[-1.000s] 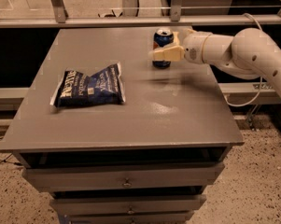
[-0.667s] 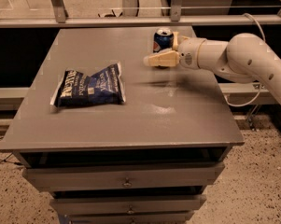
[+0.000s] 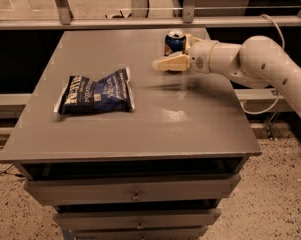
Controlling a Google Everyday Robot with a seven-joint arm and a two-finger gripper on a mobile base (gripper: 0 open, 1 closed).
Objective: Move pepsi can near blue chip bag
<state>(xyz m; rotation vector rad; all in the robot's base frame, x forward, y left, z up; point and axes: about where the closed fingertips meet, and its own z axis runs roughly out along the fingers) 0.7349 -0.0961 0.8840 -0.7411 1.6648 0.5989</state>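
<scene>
The pepsi can (image 3: 174, 40) stands upright near the table's far edge, right of centre. The blue chip bag (image 3: 96, 92) lies flat on the left half of the table, well apart from the can. My gripper (image 3: 166, 59) reaches in from the right at the can. Its near cream finger (image 3: 171, 63) crosses in front of the can's lower part and a far finger (image 3: 190, 38) shows just behind the can. The fingers stand apart, either side of the can, which rests on the table.
The grey table (image 3: 190, 129) has drawers below its front edge. A metal railing (image 3: 140, 20) runs along behind the far edge. My white arm (image 3: 260, 59) spans the table's right rear corner, and a cable (image 3: 270, 104) hangs off the right side.
The near finger has slid left and slightly toward the front, past the can. The can and the chip bag have stayed where they were.
</scene>
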